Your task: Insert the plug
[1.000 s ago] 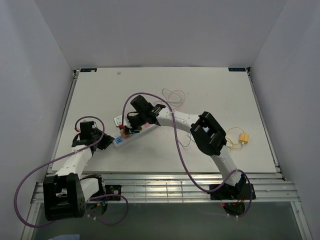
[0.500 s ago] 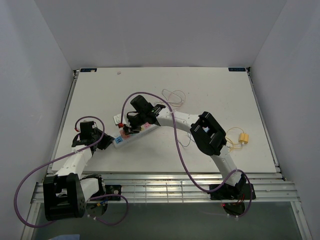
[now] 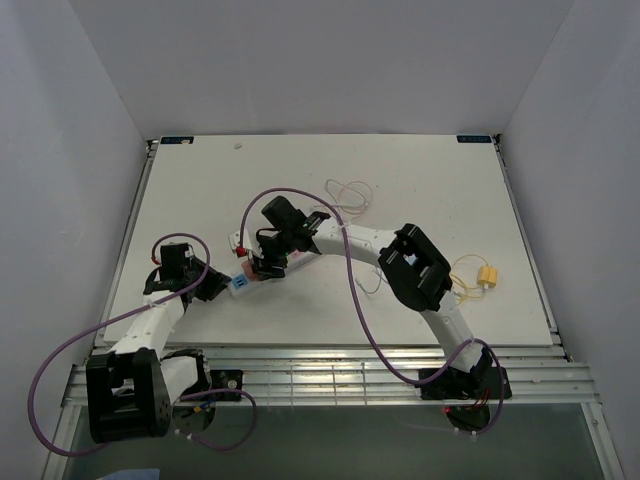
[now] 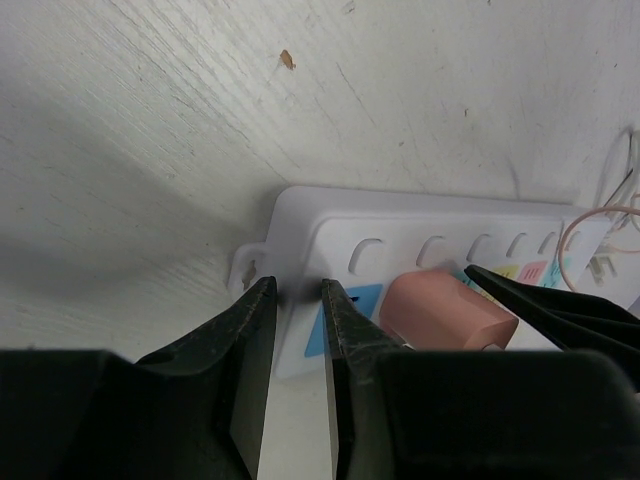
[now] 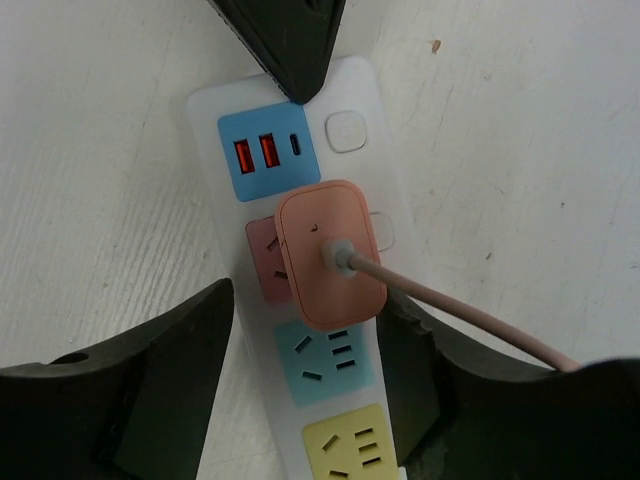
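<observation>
A white power strip [image 5: 345, 130] lies on the table, with a blue USB panel and pink, blue and yellow sockets. The pink plug [image 5: 330, 255] sits pushed into the pink socket, its cord [image 5: 480, 310] trailing right. My right gripper [image 5: 312, 300] is open, one finger on each side of the strip just below the plug, touching nothing that I can see. My left gripper [image 4: 295, 290] is shut on the strip's near end [image 4: 300, 225], beside the USB panel. In the top view both grippers meet at the strip [image 3: 300, 258], left [image 3: 222, 283] and right [image 3: 262, 262].
A yellow connector with thin wires [image 3: 487, 277] lies at the right. A loop of thin white cable [image 3: 350, 192] lies behind the strip. Purple cables [image 3: 360, 300] arc over the table from both arms.
My right gripper's jaws have spread apart and let go of the plug, which stays in the socket. The right wrist has shifted slightly down and toward the front. The left gripper holds still.
</observation>
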Motion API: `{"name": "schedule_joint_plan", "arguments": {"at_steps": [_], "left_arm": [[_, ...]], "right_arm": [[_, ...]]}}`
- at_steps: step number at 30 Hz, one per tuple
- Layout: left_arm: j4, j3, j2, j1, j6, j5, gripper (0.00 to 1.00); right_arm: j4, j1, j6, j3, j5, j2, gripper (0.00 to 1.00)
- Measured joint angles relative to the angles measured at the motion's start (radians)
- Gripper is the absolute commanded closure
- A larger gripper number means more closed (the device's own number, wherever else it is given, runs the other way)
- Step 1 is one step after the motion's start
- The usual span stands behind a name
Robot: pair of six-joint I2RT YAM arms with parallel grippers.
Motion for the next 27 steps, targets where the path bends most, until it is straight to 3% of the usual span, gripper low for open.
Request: {"name": "schedule_joint_plan", "arguments": {"at_steps": [4,6,8,9,16,20,23,24,27], "left_arm": [[-0.013,0.001,-0.006,0.0,0.0,0.001,0.65],[-0.019,0.001,-0.008,-0.001,0.0,0.001,0.65],[-0.026,0.002,-0.011,-0.001,0.0,0.001,0.65],[-0.029,0.002,-0.013,-0.002,0.0,0.001,0.65],[-0.06,0.004,-0.031,-0.002,0.0,0.001,0.6],[-0.091,0.011,-0.046,-0.002,0.0,0.0,0.49],[-0.123,0.034,-0.063,-0.002,0.002,0.0,0.29],[-0.131,0.045,-0.071,-0.002,0.0,0.0,0.19],[-0.169,0.094,-0.104,-0.002,0.002,-0.003,0.02]], "right_arm": [[-0.006,0.0,0.025,-0.006,0.0,-0.002,0.28],[-0.001,0.0,0.036,-0.028,-0.001,-0.012,0.18],[-0.004,0.0,0.046,-0.054,-0.004,-0.027,0.01],[-0.004,0.001,0.048,-0.066,-0.008,-0.037,0.1],[0.017,0.005,0.096,-0.177,-0.027,-0.168,0.1],[0.055,0.006,0.195,-0.236,-0.026,-0.245,0.1],[0.077,0.006,0.281,-0.291,-0.008,-0.298,0.1],[0.084,0.006,0.309,-0.315,0.004,-0.317,0.1],[0.097,0.006,0.384,-0.393,0.056,-0.388,0.1]]}}
